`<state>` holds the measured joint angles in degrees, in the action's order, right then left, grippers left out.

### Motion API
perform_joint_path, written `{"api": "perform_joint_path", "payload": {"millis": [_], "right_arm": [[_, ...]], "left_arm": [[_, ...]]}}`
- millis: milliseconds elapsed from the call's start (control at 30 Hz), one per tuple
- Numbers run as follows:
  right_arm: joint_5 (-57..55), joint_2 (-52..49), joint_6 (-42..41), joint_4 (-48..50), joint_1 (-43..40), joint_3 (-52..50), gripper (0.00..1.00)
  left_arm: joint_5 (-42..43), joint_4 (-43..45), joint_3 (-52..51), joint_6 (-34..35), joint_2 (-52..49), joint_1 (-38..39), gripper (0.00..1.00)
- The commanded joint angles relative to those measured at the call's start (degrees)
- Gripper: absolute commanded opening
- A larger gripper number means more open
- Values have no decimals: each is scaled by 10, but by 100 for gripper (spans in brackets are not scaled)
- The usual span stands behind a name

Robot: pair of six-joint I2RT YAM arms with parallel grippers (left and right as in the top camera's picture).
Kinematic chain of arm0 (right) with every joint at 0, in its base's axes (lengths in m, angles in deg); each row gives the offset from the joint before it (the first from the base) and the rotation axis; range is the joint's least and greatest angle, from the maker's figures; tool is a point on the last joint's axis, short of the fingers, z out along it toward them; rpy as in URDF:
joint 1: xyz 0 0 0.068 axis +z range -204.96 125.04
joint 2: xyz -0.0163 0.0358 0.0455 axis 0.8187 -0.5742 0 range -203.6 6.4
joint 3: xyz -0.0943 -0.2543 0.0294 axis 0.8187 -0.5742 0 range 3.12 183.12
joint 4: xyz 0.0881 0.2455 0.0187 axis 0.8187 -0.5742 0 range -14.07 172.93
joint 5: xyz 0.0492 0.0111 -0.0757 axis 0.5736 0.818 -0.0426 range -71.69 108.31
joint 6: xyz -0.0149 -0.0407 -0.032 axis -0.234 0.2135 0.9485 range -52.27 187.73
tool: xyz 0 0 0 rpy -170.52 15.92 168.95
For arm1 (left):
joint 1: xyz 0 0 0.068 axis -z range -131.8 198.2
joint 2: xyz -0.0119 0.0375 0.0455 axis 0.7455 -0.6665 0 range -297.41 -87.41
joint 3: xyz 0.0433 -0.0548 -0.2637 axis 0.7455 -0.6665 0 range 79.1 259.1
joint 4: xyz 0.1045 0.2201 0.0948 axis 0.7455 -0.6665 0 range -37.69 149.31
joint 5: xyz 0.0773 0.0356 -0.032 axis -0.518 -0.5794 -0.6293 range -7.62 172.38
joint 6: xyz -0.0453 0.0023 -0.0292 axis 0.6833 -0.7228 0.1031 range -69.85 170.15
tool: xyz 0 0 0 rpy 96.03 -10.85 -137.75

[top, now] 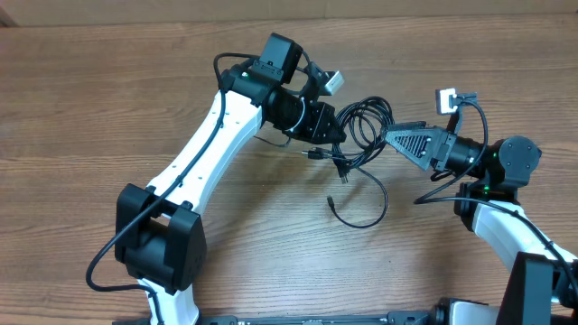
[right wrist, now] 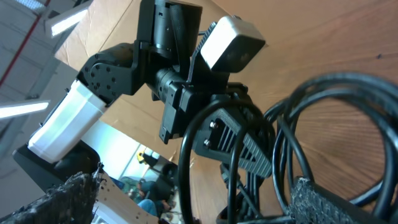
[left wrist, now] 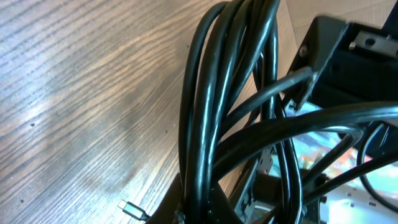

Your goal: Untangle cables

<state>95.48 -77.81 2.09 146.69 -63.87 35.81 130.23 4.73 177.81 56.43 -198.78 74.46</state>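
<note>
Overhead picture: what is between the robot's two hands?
A bunch of black cables loops between the left hand and the right hand. The overhead view shows it best.

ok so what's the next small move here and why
probably close the right gripper on the cables: it stands open with a loop between its fingers, while the left gripper is shut on the same bunch, so a second grip would let the arms draw strands apart

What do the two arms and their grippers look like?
The left arm and right arm have white links, black joints and black cables alongside. The right gripper has black ribbed, wedge-shaped fingers; the left gripper is black too. A white camera sits on each wrist.
</note>
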Motion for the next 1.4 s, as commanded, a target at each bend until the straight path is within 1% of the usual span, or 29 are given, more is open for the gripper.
{"api": "perform_joint_path", "payload": {"millis": [0,100,233,367,467,633,800,867,933,1100,1167,1200,1233,1367], "right_arm": [[-1,2,35,1,1,4,96],[-1,2,57,-23,-1,4,96],[-1,2,58,-59,-10,4,95],[1,2,59,-58,-15,4,94],[2,2,57,-58,-17,4,94],[3,2,62,-58,-17,4,94],[3,2,62,-59,-17,4,94],[3,2,62,-59,-15,4,94],[3,2,62,-61,-10,4,94],[3,2,72,-64,14,4,93],[3,2,77,-76,22,4,90],[3,2,77,-82,25,4,87],[4,2,77,-85,25,4,82],[6,2,77,-91,25,4,58]], "left_arm": [[26,-9,7,-47,1,3,4],[26,-11,7,-51,1,3,4],[-1,-12,7,-50,1,3,4],[-1,-16,7,-58,1,3,4],[-26,-24,7,-70,1,1,4],[-17,-24,7,-77,1,0,4],[-12,-22,7,-75,1,0,4],[-12,-17,7,-60,1,2,4],[-13,-9,7,-47,1,7,4],[-13,16,7,-46,1,27,4],[-14,24,7,-45,1,32,4],[-16,26,7,-45,1,34,4],[-19,27,7,-45,1,35,4],[-20,28,7,-35,1,34,4]]}}
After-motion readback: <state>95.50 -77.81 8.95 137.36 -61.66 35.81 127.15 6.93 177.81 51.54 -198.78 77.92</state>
